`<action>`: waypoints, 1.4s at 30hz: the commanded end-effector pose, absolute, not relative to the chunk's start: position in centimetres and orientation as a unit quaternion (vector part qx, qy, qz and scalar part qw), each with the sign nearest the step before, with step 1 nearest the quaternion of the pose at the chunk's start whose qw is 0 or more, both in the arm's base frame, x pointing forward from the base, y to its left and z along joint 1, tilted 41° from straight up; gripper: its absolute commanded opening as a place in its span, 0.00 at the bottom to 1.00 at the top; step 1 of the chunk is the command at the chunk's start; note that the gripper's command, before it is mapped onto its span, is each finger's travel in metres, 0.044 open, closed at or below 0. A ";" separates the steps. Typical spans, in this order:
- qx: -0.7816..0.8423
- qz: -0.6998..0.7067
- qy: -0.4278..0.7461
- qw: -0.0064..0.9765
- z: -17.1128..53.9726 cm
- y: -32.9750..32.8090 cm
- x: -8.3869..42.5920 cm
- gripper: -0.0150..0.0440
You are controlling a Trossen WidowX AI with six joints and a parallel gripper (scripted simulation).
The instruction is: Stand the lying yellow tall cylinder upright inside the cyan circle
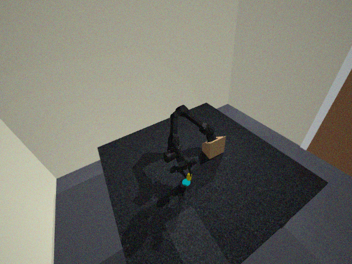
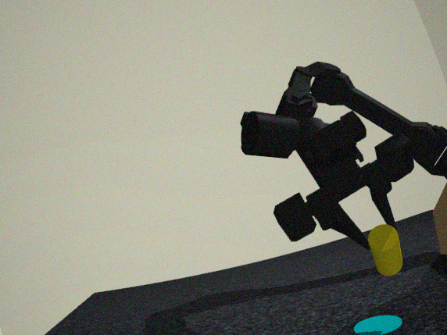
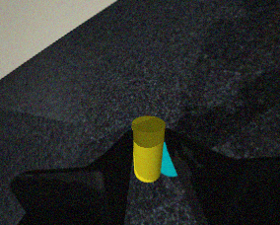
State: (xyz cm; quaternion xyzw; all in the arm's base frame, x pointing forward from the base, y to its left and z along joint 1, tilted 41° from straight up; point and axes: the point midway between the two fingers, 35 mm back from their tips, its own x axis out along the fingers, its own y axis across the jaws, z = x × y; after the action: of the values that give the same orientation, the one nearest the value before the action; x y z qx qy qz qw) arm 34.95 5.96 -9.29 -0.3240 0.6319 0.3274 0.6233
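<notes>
The yellow tall cylinder (image 1: 189,177) (image 2: 387,256) (image 3: 147,165) is held near one end between the fingertips of my gripper (image 1: 188,175) (image 2: 382,237) (image 3: 148,132). The gripper is shut on it. In the exterior view the cylinder is close to upright, leaning slightly, and appears clear of the table. The flat cyan circle (image 1: 185,183) (image 2: 378,323) (image 3: 168,166) lies on the dark table. In the wrist view the cylinder and right finger cover part of the circle. The exact height of the cylinder's lower end cannot be told.
A tan box-like block (image 1: 214,148) (image 2: 442,227) stands beside the arm's base, right of the gripper in the top and exterior views. The dark table (image 1: 261,182) reaches beyond it. Pale walls stand behind. Arm shadows fall across the table around the circle.
</notes>
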 end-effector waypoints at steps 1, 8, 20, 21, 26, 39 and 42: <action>-0.318 0.337 0.623 0.631 -9.2 5.9 34.8 0.43; -0.309 0.348 0.606 0.645 -9.2 5.8 34.8 0.43; -0.297 0.367 0.573 0.669 -9.1 5.7 34.9 0.43; -0.296 0.369 0.571 0.671 -9.0 5.7 34.9 0.43; -0.292 0.376 0.556 0.681 -8.9 5.6 34.9 0.43; -0.283 0.394 0.517 0.706 -8.5 5.5 34.9 0.43; -0.281 0.397 0.507 0.711 -8.4 5.4 34.9 0.43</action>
State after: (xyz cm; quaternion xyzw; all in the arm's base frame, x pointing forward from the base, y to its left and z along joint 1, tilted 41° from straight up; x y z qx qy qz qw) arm 35.09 5.48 -8.59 -0.2832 0.5170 0.3916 0.7065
